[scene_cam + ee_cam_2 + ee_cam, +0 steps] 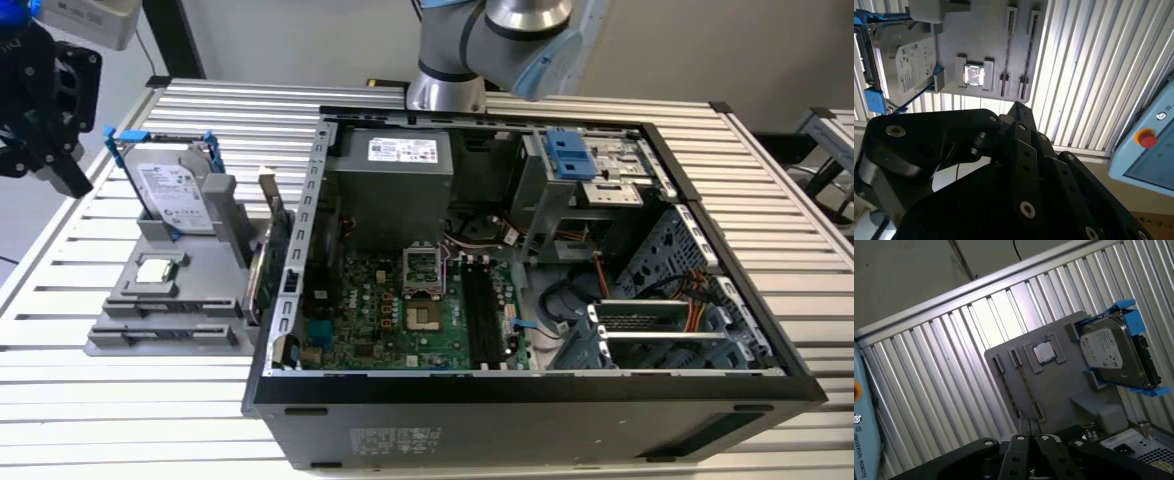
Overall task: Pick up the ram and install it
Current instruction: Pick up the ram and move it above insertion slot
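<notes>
1. The black, bar-linked gripper [1027,425] is seen in both wrist views with its fingers drawn together to a narrow tip. Nothing can be made out clamped between them.
2. The gripper is held high over the flat grey plastic fixture plate [1054,390], at the exterior view's left and well apart from the computer. This is judged to be a parking position that keeps it clear of every part.
3. The ram, a long, narrow, dark stick, cannot be located with certainty. Whether the dark strip in the memory slots on the green motherboard, near the square processor socket, is a fully seated stick, or is only an empty slot, cannot be told.
4. The two thin grooves on the fixture plate look alike, and a thin dark stick is seen standing in each of them.
5. The open black tower computer case [534,420] is laid on its side on the slatted aluminium table [107,400]. The motherboard is thereby turned upward and the slots can be reached from above.
6. The silver hard drive in a blue frame [174,195] is propped upright in a grey holder, and the small square silver processor chip [158,268] is nested in a recess of the plate.
7. The upright green expansion card [274,255] is stood between the plate and the case wall. Each part appears to be kept in its own seat so that it is offered at a known pose.
</notes>
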Available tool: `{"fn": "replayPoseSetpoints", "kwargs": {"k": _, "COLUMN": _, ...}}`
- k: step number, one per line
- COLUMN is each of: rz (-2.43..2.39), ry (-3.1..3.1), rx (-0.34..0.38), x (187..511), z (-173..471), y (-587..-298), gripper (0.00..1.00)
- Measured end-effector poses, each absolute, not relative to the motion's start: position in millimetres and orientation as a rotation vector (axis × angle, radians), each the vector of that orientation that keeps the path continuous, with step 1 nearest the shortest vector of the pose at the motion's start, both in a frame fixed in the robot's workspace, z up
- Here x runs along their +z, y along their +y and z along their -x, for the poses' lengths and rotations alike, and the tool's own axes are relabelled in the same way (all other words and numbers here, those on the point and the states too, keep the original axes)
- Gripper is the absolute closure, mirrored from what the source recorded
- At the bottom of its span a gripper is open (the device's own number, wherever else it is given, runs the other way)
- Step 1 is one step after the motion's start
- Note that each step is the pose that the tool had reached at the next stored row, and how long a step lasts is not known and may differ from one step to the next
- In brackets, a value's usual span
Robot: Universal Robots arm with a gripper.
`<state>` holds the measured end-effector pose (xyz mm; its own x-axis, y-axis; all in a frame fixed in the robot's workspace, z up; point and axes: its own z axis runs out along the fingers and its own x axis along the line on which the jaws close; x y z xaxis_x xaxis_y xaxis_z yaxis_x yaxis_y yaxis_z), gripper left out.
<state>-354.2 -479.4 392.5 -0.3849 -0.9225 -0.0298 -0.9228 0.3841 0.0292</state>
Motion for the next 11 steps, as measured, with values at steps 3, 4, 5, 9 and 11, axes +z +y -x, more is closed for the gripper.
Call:
{"fn": "replayPoseSetpoints", "kwargs": {"k": 3, "rz": 1.776, "ry": 2.570, "rx": 0.055, "x": 392.5, "z": 354.2, "y": -479.4, "gripper": 1.00}}
{"fn": "replayPoseSetpoints", "kwargs": {"k": 4, "rz": 1.786, "ry": 2.561, "rx": 0.052, "x": 392.6, "z": 354.2, "y": -479.4, "gripper": 1.00}}
{"fn": "replayPoseSetpoints", "kwargs": {"k": 5, "rz": 1.793, "ry": 2.556, "rx": 0.052, "x": 392.5, "z": 354.1, "y": -479.4, "gripper": 1.00}}
{"fn": "replayPoseSetpoints", "kwargs": {"k": 9, "rz": 1.821, "ry": 2.536, "rx": 0.052, "x": 392.4, "z": 354.3, "y": -479.3, "gripper": 1.00}}
{"fn": "replayPoseSetpoints", "kwargs": {"k": 11, "rz": 1.846, "ry": 2.518, "rx": 0.052, "x": 392.4, "z": 354.3, "y": -479.3, "gripper": 1.00}}
